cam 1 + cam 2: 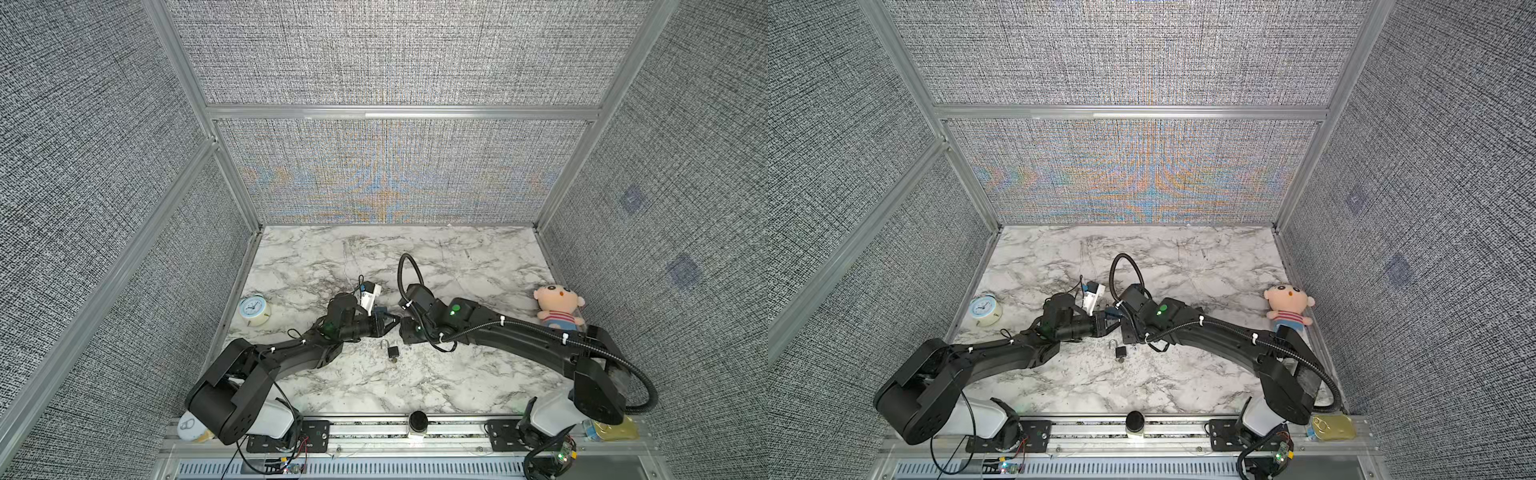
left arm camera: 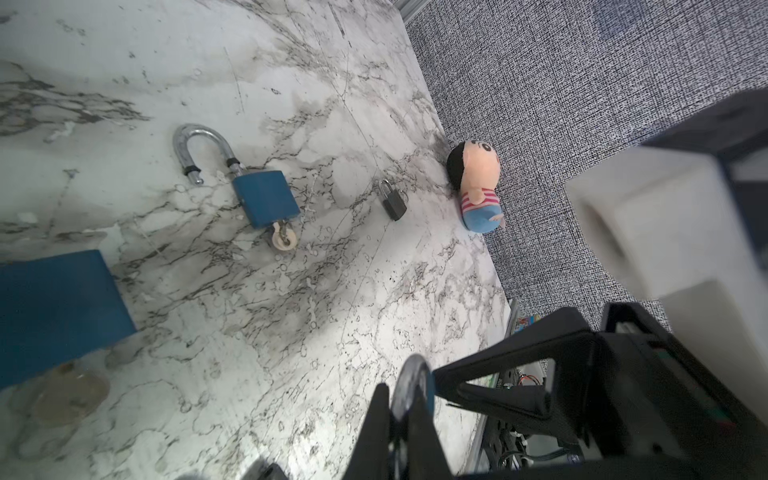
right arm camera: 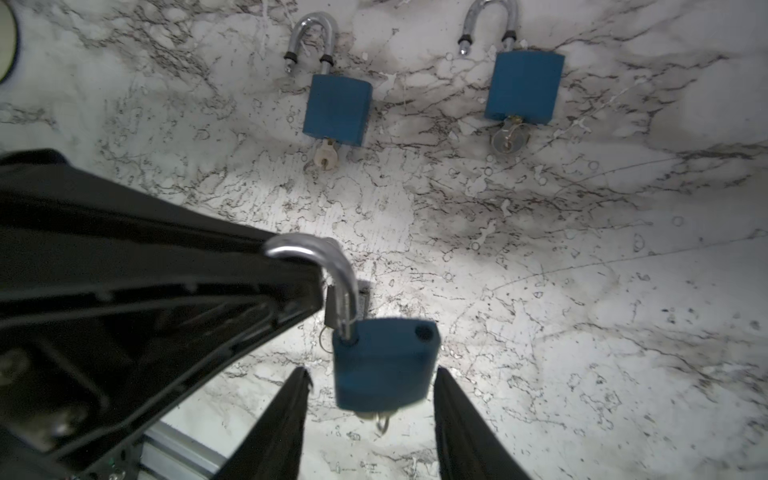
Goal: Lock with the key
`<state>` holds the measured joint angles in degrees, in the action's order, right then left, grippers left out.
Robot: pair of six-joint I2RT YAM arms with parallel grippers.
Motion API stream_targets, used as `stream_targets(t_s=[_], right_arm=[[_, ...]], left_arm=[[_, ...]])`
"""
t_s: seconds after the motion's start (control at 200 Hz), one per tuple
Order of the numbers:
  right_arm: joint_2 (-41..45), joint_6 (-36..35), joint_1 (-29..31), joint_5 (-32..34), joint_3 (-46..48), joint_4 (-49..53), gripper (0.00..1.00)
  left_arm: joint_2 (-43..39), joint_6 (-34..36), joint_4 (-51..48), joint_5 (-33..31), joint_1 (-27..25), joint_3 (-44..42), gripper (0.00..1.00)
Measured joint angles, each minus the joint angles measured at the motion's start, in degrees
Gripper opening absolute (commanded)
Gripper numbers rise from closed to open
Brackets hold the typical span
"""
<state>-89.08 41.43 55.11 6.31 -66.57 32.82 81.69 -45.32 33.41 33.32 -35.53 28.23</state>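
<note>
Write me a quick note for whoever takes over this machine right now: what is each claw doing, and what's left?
Left gripper: shut on the shackle of the blue padlock, holding it above the table.
Right gripper: open, fingers flanking the padlock body, not touching.
Done: padlock lifted; a key seems to sit in its underside.
Left to do: shackle is open, its hole empty; press it shut, probably turn the key.

A pale blue alarm clock (image 1: 254, 311) lies at the 9 o'clock edge of the marble surface (image 1: 457, 257). A plush doll (image 1: 557, 309) in a striped shirt lies at 3 o'clock. A small black padlock (image 1: 391, 351) lies near the middle. On the front rail stand a pull-tab can (image 1: 189, 428) at 7 o'clock, a black-capped jar (image 1: 417, 423) at 6 and a yellow tin (image 1: 1333, 428) at 5.
</note>
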Motion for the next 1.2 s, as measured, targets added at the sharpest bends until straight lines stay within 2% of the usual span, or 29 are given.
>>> stream_targets(t_s=[0.295,0.51,0.715,0.93,1.201], right_arm=[[7.1,-1.1,-0.5,-0.2,4.0,-4.5,0.56],[15.3,-2.6,-0.7,-0.2,8.3,-8.7,0.56],[19.5,-4.7,-0.3,0.6,11.4,-11.4,0.56],[20.0,-8.0,-0.3,1.4,12.1,-14.6,0.56],[14.1,-13.0,-0.3,5.1,9.2,-20.3,0.56]], left_arm=[[-5.3,-4.0,-1.8,-2.3,0.0,0.9,0.0],[-11.0,-5.7,-5.8,-6.9,0.0,3.6,0.0],[-15.4,-7.2,-10.2,-11.4,0.0,5.9,0.0],[-16.2,-7.6,-14.2,-14.1,-0.1,8.3,0.0],[-14.2,-8.7,-15.6,-16.6,-0.4,11.3,0.0]])
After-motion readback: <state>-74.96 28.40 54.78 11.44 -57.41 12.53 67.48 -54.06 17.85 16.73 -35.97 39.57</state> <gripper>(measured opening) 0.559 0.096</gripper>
